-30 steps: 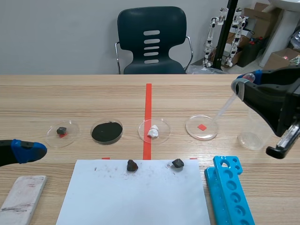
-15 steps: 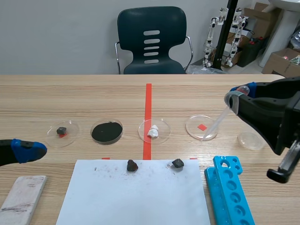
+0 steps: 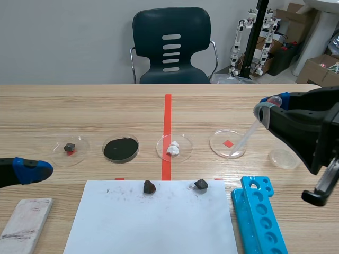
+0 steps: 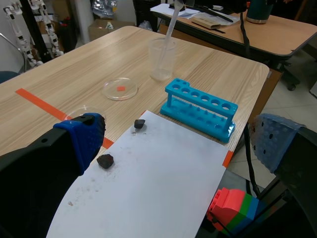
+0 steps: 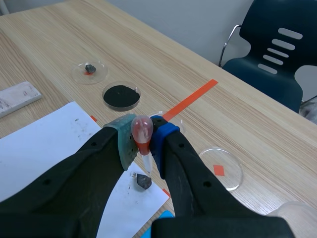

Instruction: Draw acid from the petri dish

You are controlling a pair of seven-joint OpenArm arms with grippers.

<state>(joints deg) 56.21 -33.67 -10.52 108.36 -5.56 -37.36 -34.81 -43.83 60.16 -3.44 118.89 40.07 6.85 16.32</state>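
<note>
The clear petri dish [image 3: 228,144] with a red mark under it lies right of the red tape line. A plastic pipette [image 3: 246,132] slants down from my right gripper [image 3: 270,106], and its tip hangs in the air, not in the dish. In the right wrist view my right gripper [image 5: 142,141] is shut on the pipette's reddish bulb [image 5: 141,130], with the petri dish [image 5: 220,168] ahead of it. My left gripper [image 3: 32,170] stays well above the table's left, far from the dish; in its own view the left gripper [image 4: 178,144] is open and holds nothing.
A clear beaker [image 3: 284,157] stands right of the dish, partly behind my right arm. A blue test tube rack [image 3: 259,217] lies at the front right. White paper [image 3: 153,222] carries two dark rocks [image 3: 149,186]. Further left sit dishes of white lumps [image 3: 173,148], black powder [image 3: 121,148] and a small rock [image 3: 70,148].
My right arm has come a little toward me, bringing the pipette's tip with it. Over the last half second it has kept still. The left arm has not moved.
</note>
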